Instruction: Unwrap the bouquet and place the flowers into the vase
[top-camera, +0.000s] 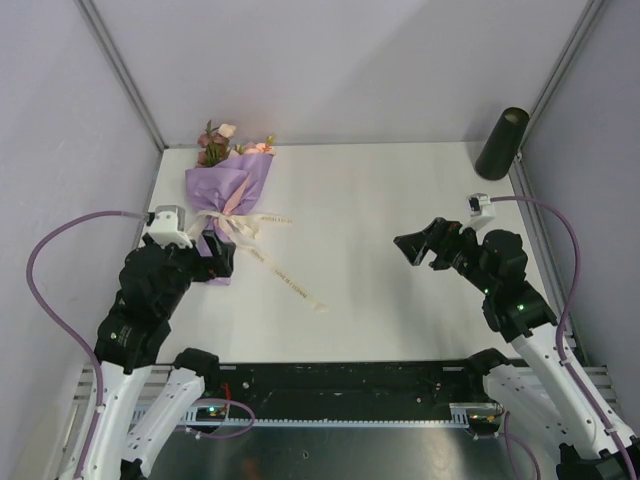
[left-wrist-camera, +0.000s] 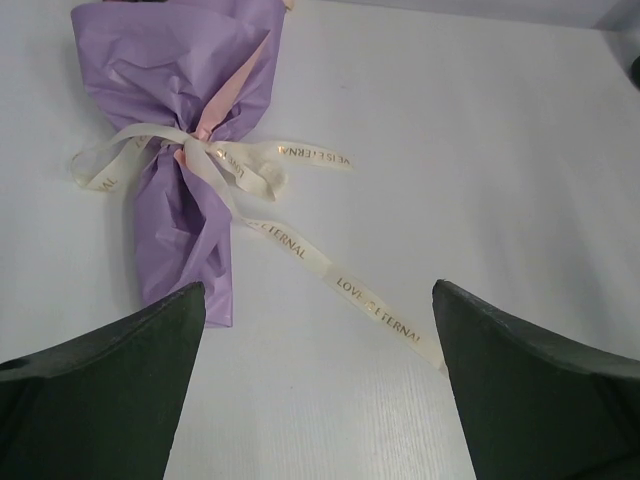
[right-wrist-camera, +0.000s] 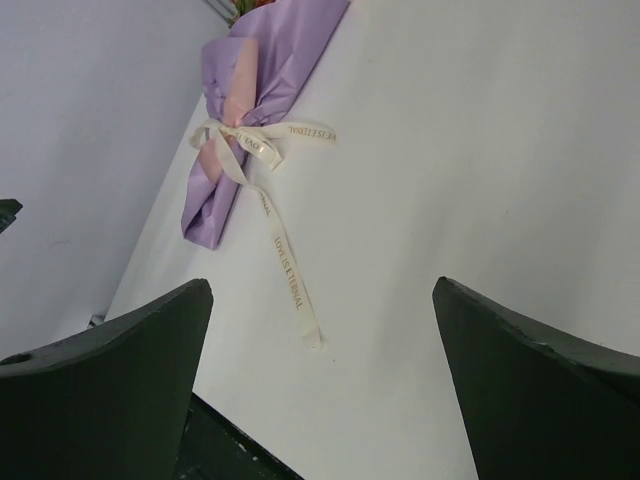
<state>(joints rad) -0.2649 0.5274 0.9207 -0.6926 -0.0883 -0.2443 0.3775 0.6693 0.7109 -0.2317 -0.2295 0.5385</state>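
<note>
One bouquet (top-camera: 228, 190), tied with one ribbon (left-wrist-camera: 300, 250), lies by the table's (top-camera: 380, 200) far left corner. One vase (top-camera: 502, 143) stands at the far right corner, visible only from above. The left gripper (left-wrist-camera: 318, 285) and right gripper (right-wrist-camera: 322, 281) gape empty. Only the wrist views show the ribbon's lettering.

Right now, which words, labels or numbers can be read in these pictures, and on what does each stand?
"LOVE ETERNAL": gold print, repeated along the cream ribbon tied around the bouquet; a small mark between the two words is too small to read.
No other text shows; the vase bears none that can be seen.
</note>
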